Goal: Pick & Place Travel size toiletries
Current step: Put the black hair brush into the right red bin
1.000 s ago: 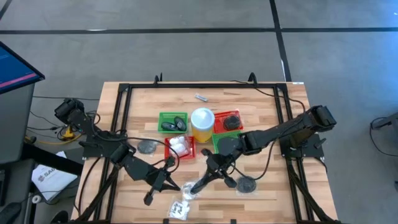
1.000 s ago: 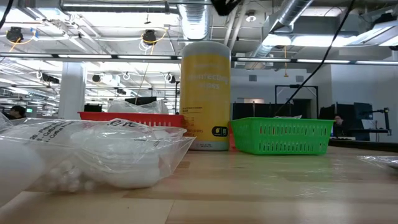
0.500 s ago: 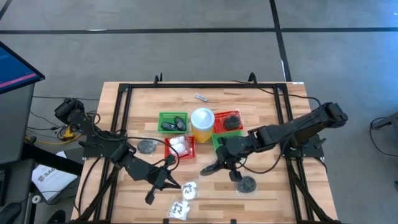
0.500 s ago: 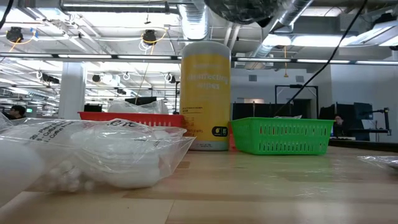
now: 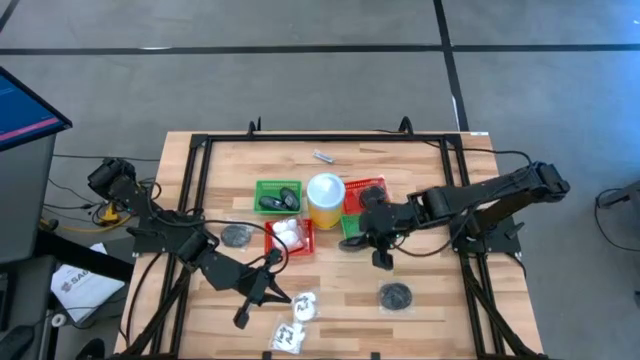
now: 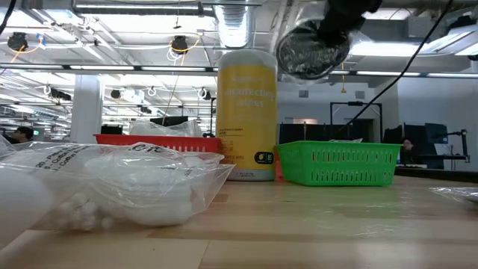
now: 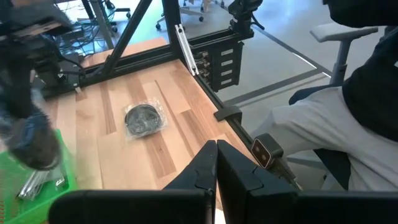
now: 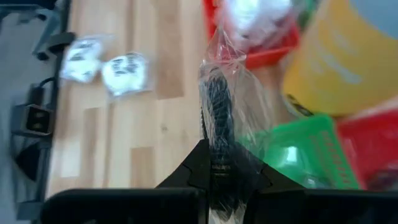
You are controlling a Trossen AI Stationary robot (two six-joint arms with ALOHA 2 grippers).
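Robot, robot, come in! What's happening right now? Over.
Right end effector shut on clear bag of dark round pieces, above green mesh basket. Left end effector shut, empty, waiting near table's front. Tall yellow canister stands close by.

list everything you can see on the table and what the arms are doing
baskets: four mesh, two green, two red, mid-table around the cup
cup: one, yellow with white lid, centre
bagged dark discs: on the table, one left, one front right; another held up, over the right green basket
white packets: two, front edge
metal piece: one, silvery, far side
person: seated beyond the table, left wrist view
left gripper: shut, raised by the packets
right gripper: shut on the bagged disc
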